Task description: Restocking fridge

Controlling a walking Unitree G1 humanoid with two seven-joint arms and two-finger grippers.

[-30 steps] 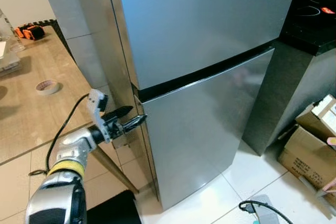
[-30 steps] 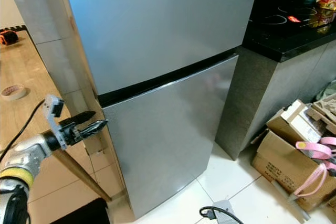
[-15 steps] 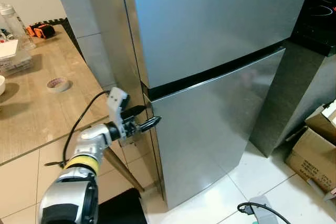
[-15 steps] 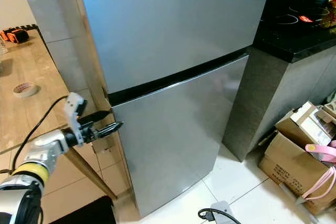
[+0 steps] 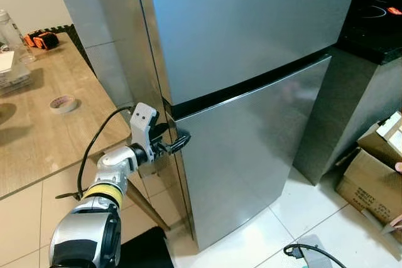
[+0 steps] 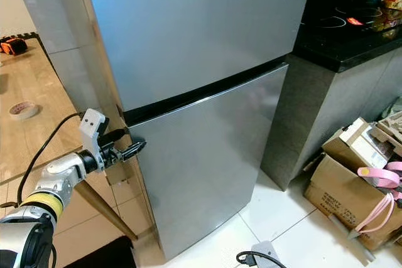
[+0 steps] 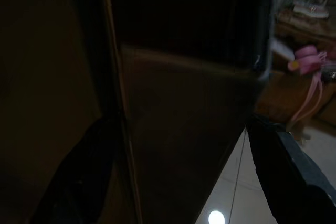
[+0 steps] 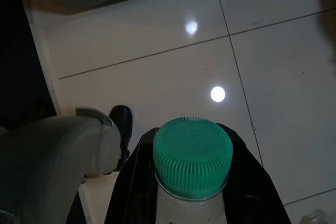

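Note:
The silver two-door fridge stands shut, its lower door (image 5: 251, 149) below a black gap and its upper door (image 5: 239, 23) above. My left gripper (image 5: 174, 140) is open at the lower door's left edge, just under the gap. In the dark left wrist view its two fingers (image 7: 79, 182) straddle the door's edge. My right gripper (image 8: 193, 184) hangs low over the white tile floor, shut on a bottle with a ribbed green cap (image 8: 192, 157).
A wooden table (image 5: 38, 130) with a tape roll (image 5: 63, 103) and an orange-black tool (image 5: 39, 39) sits left of the fridge, its leg (image 5: 147, 202) slanting by the door. A black counter (image 5: 370, 36) stands right. Cardboard boxes (image 5: 370, 180) and a cable (image 5: 308, 252) lie on the floor.
The camera has shifted a little. My left gripper has reached forward and turned, so its fingertips now lie over the lower door's left edge.

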